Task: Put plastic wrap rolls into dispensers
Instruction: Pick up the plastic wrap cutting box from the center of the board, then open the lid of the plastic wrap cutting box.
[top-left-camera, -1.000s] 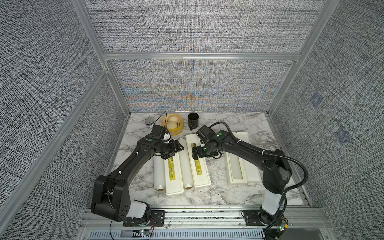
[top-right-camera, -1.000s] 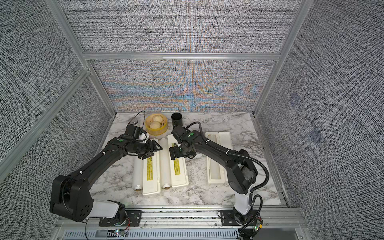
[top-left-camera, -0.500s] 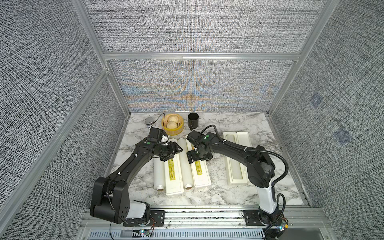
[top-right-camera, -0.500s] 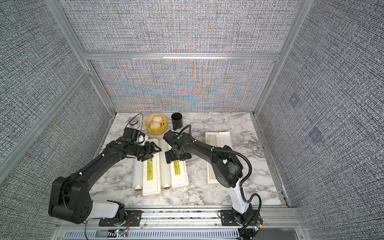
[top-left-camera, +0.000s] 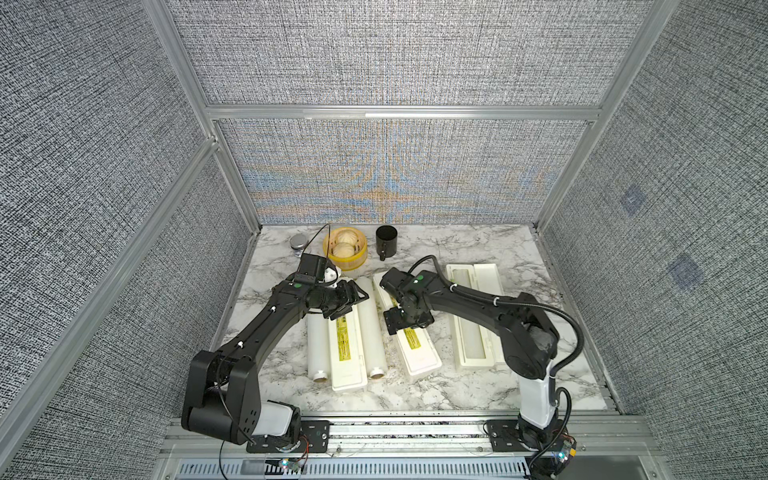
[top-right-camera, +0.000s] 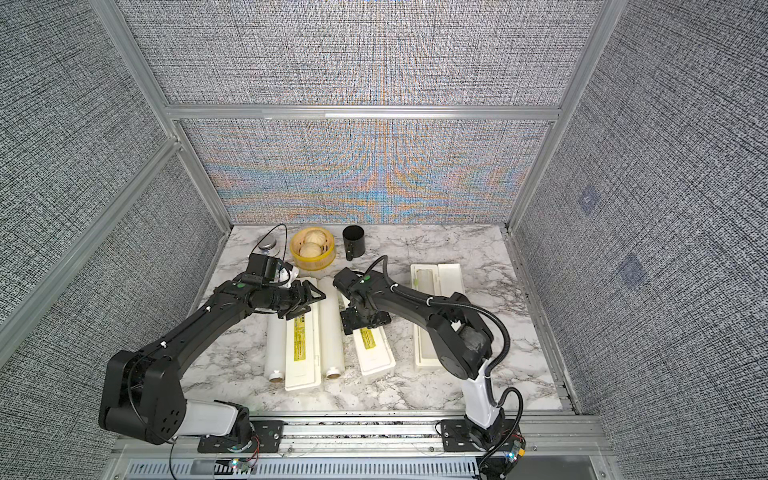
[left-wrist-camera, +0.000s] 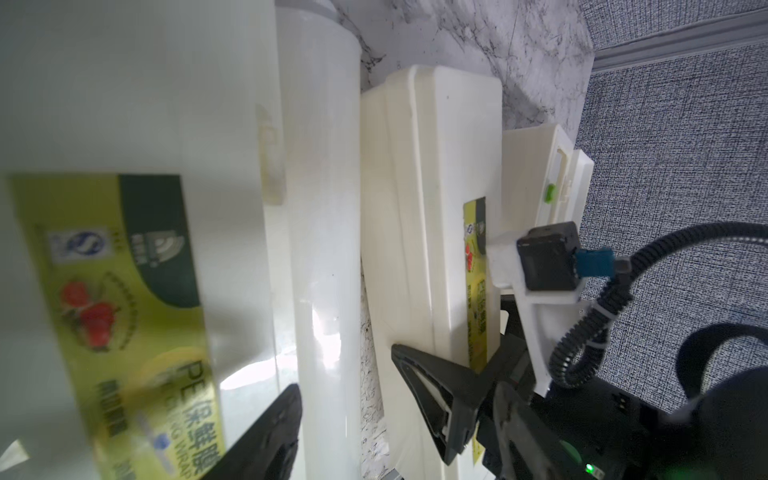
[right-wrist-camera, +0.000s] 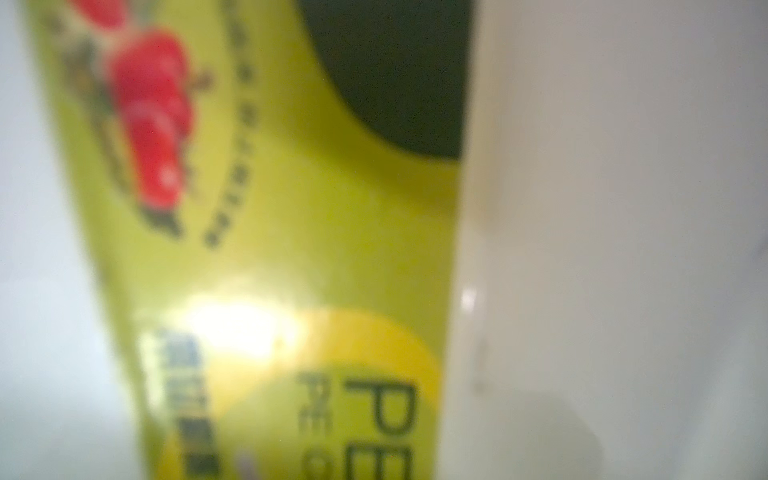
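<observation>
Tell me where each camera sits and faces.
Top views: high at the front, looking down and back over the table; both whole arms, left gripper, right gripper.
Left wrist: low over the left dispenser, facing rightward across a roll to the middle dispenser; own finger, right arm's camera.
Right wrist: close above a blurred yellow-green label; no robot parts.
Shared: left wrist and top views both show the middle dispenser.

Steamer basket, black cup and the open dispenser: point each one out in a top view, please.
steamer basket (top-left-camera: 347, 262): in a top view, on its yellow front wall.
black cup (top-left-camera: 386, 246): in a top view, on its outer side.
open dispenser (top-left-camera: 487, 279): in a top view, on its flat half, at the far end.
</observation>
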